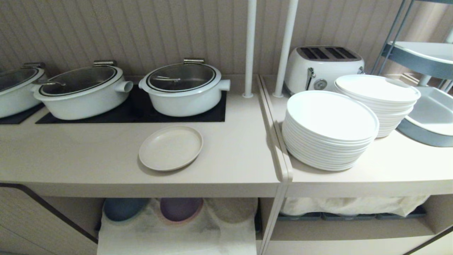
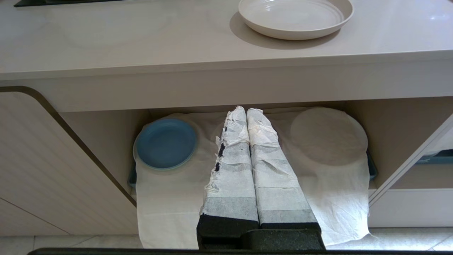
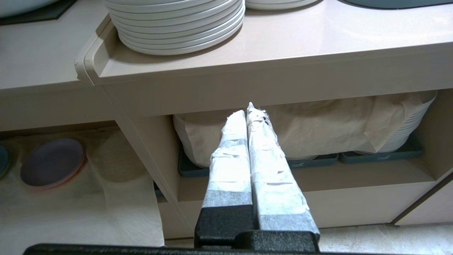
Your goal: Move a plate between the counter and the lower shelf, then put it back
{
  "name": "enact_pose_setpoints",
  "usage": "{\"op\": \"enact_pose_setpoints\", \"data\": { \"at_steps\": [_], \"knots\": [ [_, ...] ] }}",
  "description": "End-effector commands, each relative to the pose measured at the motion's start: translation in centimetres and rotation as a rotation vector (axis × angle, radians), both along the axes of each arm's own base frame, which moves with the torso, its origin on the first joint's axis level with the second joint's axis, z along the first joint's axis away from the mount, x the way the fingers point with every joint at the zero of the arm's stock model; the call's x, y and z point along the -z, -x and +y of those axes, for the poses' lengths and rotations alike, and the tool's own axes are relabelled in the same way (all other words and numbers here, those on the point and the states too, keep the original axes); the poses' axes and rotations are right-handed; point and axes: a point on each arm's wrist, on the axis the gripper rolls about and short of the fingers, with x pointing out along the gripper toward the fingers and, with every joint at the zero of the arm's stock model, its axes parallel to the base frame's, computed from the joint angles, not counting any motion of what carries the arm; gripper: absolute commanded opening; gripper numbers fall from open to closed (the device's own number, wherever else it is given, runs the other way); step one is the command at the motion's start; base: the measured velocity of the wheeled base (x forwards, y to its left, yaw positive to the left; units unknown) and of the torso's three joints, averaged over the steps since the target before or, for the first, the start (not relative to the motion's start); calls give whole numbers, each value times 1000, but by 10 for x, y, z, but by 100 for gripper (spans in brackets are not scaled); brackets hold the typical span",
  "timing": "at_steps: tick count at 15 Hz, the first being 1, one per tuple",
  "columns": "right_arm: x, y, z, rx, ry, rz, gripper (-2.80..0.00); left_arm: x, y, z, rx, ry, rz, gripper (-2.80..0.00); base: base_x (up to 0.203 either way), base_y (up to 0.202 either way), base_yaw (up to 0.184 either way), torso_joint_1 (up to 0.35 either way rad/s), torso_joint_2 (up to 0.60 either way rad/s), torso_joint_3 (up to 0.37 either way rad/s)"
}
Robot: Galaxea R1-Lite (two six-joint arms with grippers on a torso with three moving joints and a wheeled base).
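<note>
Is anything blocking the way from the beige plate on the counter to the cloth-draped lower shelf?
Nothing visible. The plate lies alone on the counter; the lower shelf below is open-fronted, with bare cloth in front of its blue plate.

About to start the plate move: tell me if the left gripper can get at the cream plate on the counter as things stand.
Probably yes. The plate lies alone on the counter, with nothing over it. The left gripper, shut, sits below counter level and must rise and open first.

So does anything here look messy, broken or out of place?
Mostly tidy. The oddest thing is the white wrapping on the left end effector: it is frayed along one edge, with dark patches showing through. The plate sits flat on the counter, nothing spilled.
</note>
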Motion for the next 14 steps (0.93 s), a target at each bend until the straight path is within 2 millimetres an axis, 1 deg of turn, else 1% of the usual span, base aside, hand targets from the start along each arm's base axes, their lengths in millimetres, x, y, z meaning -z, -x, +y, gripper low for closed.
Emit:
{"op": "enact_pose_setpoints", "data": {
  "at_steps": [1, 14],
  "knots": [
    [0, 0, 0, 0, 0, 0, -280, 0, 0, 0, 0, 1, -2, -280, 0, 0, 0, 0, 0, 0],
    [0, 0, 0, 0, 0, 0, -280, 0, 0, 0, -2, 1, -2, -280, 0, 0, 0, 0, 0, 0]
  ]
}}
